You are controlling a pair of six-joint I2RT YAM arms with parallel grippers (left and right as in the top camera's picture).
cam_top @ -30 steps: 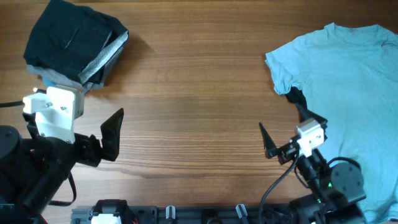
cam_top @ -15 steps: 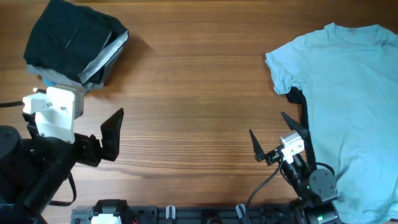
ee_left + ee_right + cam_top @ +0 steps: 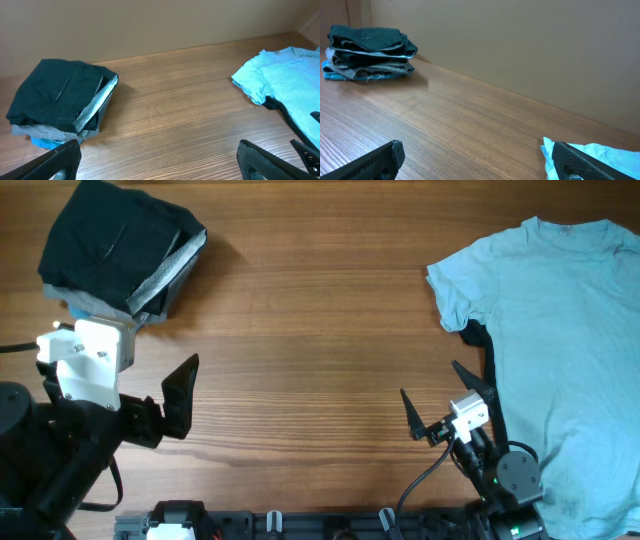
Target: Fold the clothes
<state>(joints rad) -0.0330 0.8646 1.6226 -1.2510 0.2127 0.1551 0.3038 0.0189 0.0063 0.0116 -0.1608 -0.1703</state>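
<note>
With the left tool and right tool both wide and empty, a grab at the T-shirt, spread at three o'clock, could drag up the black garment beneath too.

One light blue T-shirt, one stack of folded garments, two claws

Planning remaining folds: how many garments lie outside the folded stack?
2: the light blue T-shirt spread on the right, and a dark garment peeking from under its sleeve; more may hide beneath.
</note>
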